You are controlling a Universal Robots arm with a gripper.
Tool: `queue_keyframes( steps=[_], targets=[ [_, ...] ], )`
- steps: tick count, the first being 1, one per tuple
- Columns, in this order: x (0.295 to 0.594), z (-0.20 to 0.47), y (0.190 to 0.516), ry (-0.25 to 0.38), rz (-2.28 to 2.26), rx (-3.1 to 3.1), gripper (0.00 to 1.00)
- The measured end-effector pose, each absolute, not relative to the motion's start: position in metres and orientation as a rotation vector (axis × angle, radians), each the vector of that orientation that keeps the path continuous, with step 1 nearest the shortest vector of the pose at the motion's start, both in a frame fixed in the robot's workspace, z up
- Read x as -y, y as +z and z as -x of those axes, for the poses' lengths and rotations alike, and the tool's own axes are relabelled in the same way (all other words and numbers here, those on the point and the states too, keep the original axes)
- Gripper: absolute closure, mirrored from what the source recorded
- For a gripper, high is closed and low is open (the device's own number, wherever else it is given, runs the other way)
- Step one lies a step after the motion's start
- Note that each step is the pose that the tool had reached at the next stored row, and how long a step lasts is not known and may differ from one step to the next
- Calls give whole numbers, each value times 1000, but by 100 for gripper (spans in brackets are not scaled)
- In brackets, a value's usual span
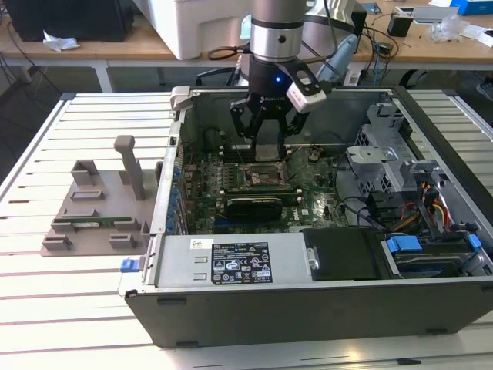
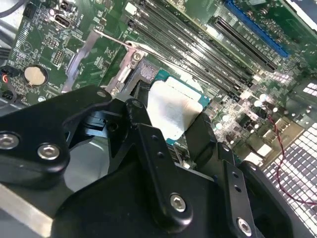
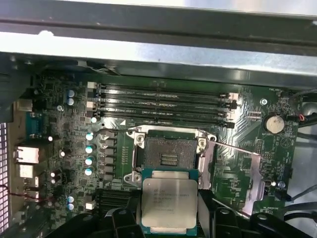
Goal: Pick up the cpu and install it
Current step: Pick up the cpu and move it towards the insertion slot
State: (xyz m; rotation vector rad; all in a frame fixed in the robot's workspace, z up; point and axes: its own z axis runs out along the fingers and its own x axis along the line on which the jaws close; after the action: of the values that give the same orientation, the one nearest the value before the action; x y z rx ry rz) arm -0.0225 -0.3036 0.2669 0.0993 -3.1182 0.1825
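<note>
The black hand [image 1: 266, 146] grips the flat, square, silver-topped cpu [image 3: 169, 202] just above the open motherboard socket [image 3: 168, 154].

place: lab | open computer case [image 1: 308, 308] | slatted table [image 1: 69, 308] | cluttered workbench [image 1: 424, 50]

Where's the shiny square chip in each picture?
Exterior view: the cpu hangs in the gripper, over the open socket.
First wrist view: the cpu sits in the gripper, beside the socket.
Second wrist view: the cpu sits in the gripper, partly hiding the socket.
Shared landmark: the socket.
</note>
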Motion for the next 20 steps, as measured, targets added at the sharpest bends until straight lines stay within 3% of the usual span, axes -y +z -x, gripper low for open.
queue_keyframes(
  steps=[5,10,20],
  targets=[
    [306,22,266,96,-100,3124,46],
    [312,21,264,63,-100,3125,46],
    [312,20,264,63,-100,3125,46]
  ],
)
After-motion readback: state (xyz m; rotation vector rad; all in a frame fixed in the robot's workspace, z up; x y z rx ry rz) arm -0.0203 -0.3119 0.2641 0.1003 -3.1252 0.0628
